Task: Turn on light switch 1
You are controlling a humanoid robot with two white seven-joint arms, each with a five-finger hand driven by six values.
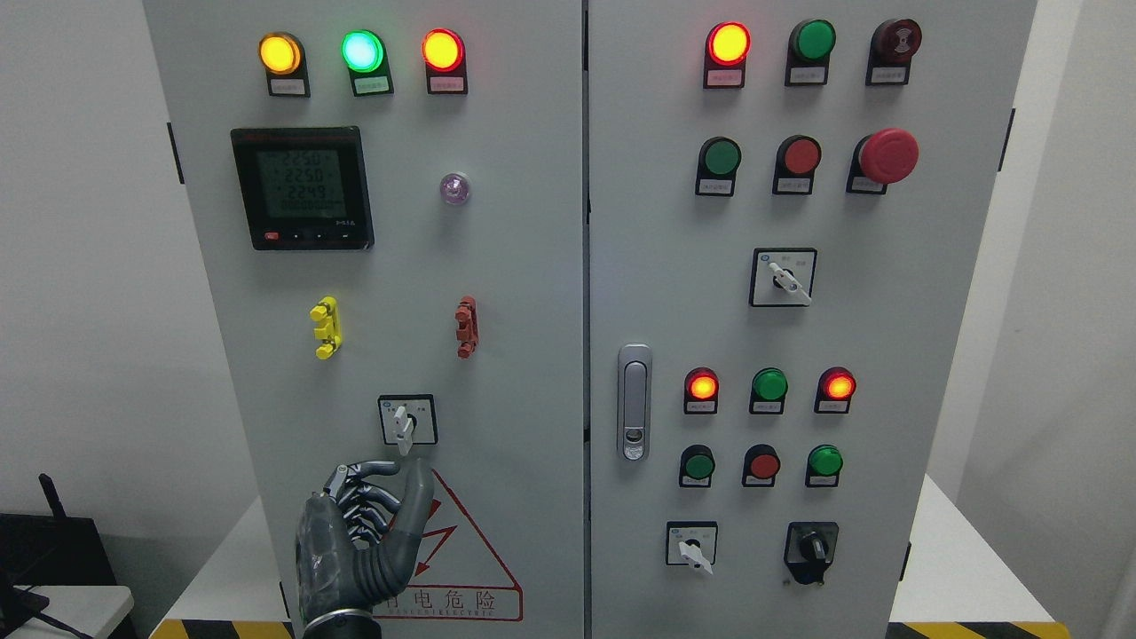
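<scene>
The left hand [359, 532], a dark grey metallic hand with jointed fingers, rises from the bottom edge left of centre in front of the grey steel control cabinet [532, 266]. Its fingers are curled loosely inward with the thumb upright; it grips nothing. The thumb tip lies just below the white-handled rotary selector switch on a square black-framed plate [406, 420], low on the left door, apart from it. The switch handle points straight down. Behind the hand sits the red triangular warning label [470, 568]. Above, the black digital meter [300, 187] shows lit figures, and the yellow, green and red indicator lamps [362, 51] glow
</scene>
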